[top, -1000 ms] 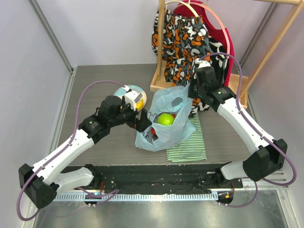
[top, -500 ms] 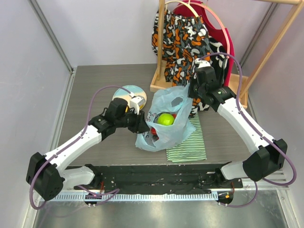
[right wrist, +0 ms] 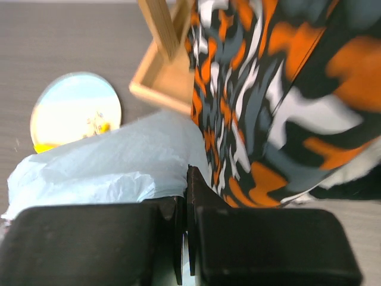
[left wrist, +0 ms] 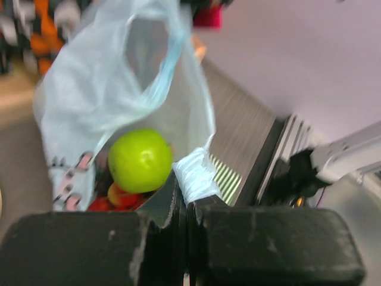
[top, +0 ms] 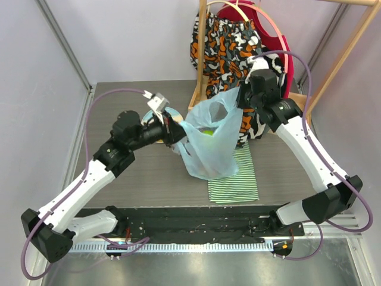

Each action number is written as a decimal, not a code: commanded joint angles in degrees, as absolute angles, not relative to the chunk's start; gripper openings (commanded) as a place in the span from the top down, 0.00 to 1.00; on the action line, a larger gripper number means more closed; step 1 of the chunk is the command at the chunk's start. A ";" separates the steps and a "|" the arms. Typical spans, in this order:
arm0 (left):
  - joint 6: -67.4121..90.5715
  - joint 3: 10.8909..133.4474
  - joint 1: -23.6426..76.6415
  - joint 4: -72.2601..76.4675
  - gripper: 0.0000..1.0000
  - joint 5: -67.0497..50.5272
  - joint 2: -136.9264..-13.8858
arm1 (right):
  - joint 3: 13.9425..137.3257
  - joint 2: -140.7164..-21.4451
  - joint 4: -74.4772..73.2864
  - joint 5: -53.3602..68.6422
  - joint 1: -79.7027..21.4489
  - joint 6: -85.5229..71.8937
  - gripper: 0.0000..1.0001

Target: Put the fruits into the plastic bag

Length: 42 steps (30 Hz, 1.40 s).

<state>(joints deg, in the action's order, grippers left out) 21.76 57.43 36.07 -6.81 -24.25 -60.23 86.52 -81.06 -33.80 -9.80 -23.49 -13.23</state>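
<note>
Grey bench (top: 131, 179) ran back to a wooden rack (top: 201, 71) hung with patterned clothes at its back right corner. Over the bench's middle the bag (top: 211, 149) hung stretched between the two arms, its bottom about halfway down a striped cloth (top: 235, 182); whether it touched the bench could not be told. The left jaws were clenched on a twisted bit of the bag's left rim, and the right jaws were clenched on plastic at its back right side. Inside lay the apple (left wrist: 140, 159) with red strawberries (left wrist: 119, 195) under it. Behind the left arm sat the plate (right wrist: 74, 110), a yellow patch at its edge too blurred to name. No grapes could be made out.

The step looked like lifting the bag by its rim to settle the fruit. Done well, both arms would rise together and level, with the mouth turned upward so the apple could not roll out. Pulling the two pinches apart should be gentle, since the film was thin and might tear or slip. The right arm would need to stay off the hanging clothes.
</note>
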 commanded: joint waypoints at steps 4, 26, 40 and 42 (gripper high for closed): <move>30.31 68.02 35.95 21.32 1.00 -30.66 -61.17 | 96.41 -82.35 -30.85 -13.62 -23.29 -9.58 0.99; 38.58 67.76 37.09 23.91 1.00 -42.63 -73.83 | 88.86 -81.05 -30.59 -6.52 -23.03 -14.67 0.17; 37.18 67.85 39.02 23.82 1.00 -42.98 -76.90 | 75.34 -72.33 -29.45 10.63 -23.20 -24.51 0.07; 36.74 67.85 39.37 23.47 1.00 -42.80 -77.34 | 73.66 -72.51 -28.31 12.38 -23.20 -26.18 0.10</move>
<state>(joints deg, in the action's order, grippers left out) 37.47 66.39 38.59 20.62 -41.91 -76.60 76.62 -72.34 -30.81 6.55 -23.14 -21.91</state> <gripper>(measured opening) 0.025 0.923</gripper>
